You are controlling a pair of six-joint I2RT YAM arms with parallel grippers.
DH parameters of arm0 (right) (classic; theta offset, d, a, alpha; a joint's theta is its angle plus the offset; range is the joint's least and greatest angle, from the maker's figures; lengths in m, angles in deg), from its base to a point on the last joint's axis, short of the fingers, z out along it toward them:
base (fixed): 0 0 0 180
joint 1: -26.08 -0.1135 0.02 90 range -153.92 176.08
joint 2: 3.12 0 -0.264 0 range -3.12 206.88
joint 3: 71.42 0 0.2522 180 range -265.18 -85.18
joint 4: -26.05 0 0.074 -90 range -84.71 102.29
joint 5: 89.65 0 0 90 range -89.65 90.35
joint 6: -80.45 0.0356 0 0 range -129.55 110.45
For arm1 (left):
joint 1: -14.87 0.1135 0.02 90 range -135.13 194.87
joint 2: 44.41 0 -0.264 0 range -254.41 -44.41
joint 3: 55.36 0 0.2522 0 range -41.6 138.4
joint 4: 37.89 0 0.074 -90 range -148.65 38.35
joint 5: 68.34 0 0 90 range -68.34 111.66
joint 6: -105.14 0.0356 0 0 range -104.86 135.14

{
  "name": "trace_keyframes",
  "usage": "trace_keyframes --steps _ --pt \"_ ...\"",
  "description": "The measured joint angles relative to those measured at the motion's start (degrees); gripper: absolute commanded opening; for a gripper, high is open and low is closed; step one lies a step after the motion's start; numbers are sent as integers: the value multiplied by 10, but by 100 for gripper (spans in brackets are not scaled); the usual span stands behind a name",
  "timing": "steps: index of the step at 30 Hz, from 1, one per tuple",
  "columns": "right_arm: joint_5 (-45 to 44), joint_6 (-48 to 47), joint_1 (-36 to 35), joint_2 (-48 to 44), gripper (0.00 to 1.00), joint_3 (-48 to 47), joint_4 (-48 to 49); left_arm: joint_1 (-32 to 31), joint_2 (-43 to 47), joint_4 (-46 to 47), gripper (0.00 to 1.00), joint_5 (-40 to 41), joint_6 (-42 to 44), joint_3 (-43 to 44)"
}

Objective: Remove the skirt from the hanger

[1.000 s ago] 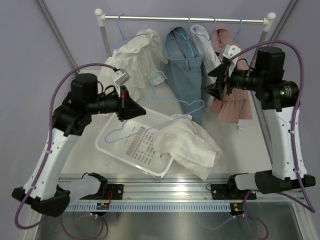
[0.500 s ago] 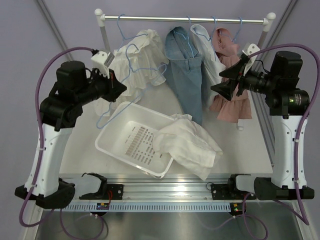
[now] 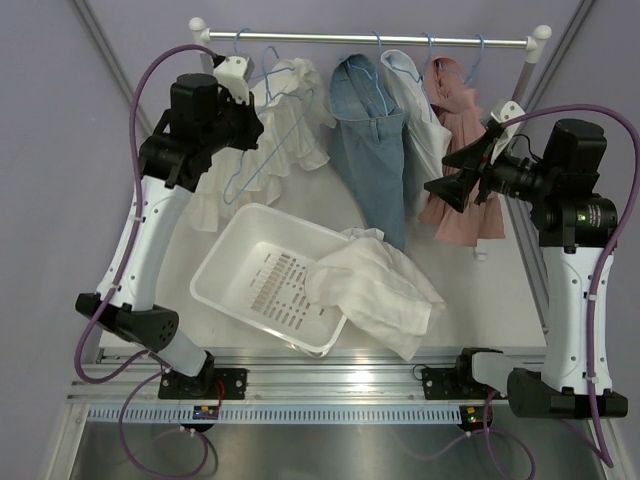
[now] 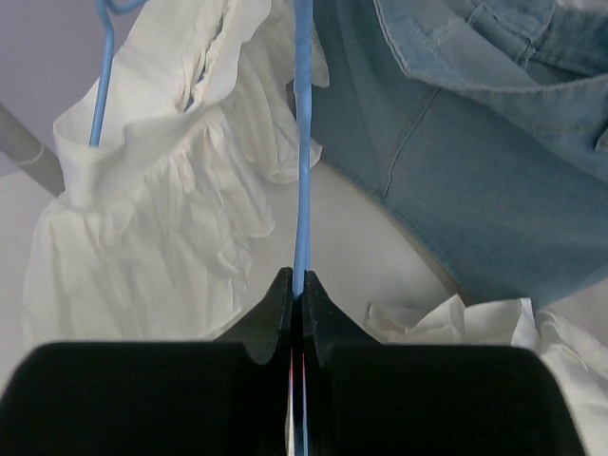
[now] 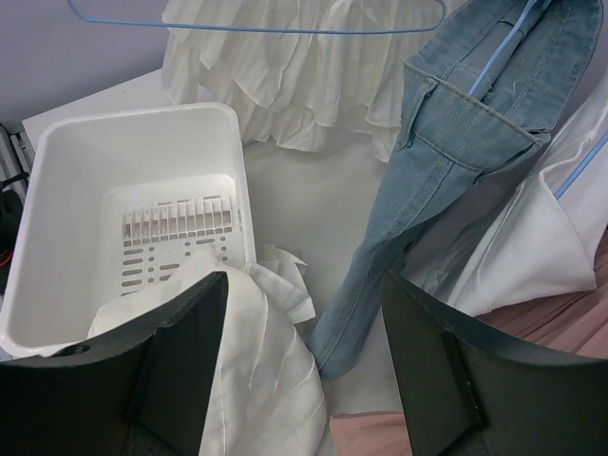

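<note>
My left gripper [image 3: 252,112] is raised near the left end of the rail and is shut on a bare blue wire hanger [image 3: 245,172]. In the left wrist view the jaws [image 4: 296,277] pinch the hanger wire [image 4: 302,142], which runs straight up. A white skirt [image 3: 375,290] lies crumpled over the right rim of the white basket [image 3: 225,275], off any hanger. My right gripper [image 3: 458,172] is open and empty in front of the hanging clothes. In the right wrist view its jaws [image 5: 304,280] stand wide apart above the white skirt [image 5: 256,380] and the basket [image 5: 57,190].
A metal rail [image 3: 370,38] at the back carries a white ruffled garment [image 3: 290,110], a denim piece [image 3: 365,150], a white shirt [image 3: 420,100] and a pink dress [image 3: 462,190]. The ruffled garment [image 4: 161,209] hangs just behind the held hanger.
My left arm has carried the bare hanger from above the basket back to the left end of the rail. My right arm has drawn back slightly to the right, still open.
</note>
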Motion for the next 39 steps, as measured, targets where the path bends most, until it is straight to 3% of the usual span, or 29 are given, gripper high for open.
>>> trace_keyframes --steps 14,23,27,29,30,33,36,39 --pt "3 3 5 -21 74 57 5 0 -53 144 0 -15 -49 36" --pt "3 11 7 -23 74 77 17 -4 -121 173 0 -21 -74 55" --pt "3 12 11 -28 74 84 19 -9 -130 170 8 -24 -81 50" --pt "3 13 13 -31 74 87 20 -11 -130 172 18 -27 -83 50" --pt "3 13 13 -31 74 87 20 -11 -130 175 36 -28 -83 50" --pt "4 10 14 -32 74 88 19 -13 -123 179 64 -34 -89 41" --pt "10 -5 14 -32 75 90 15 -13 -98 187 80 -36 -96 6" --pt "31 -32 15 -33 75 96 -2 -13 -50 191 86 -37 -99 -45"
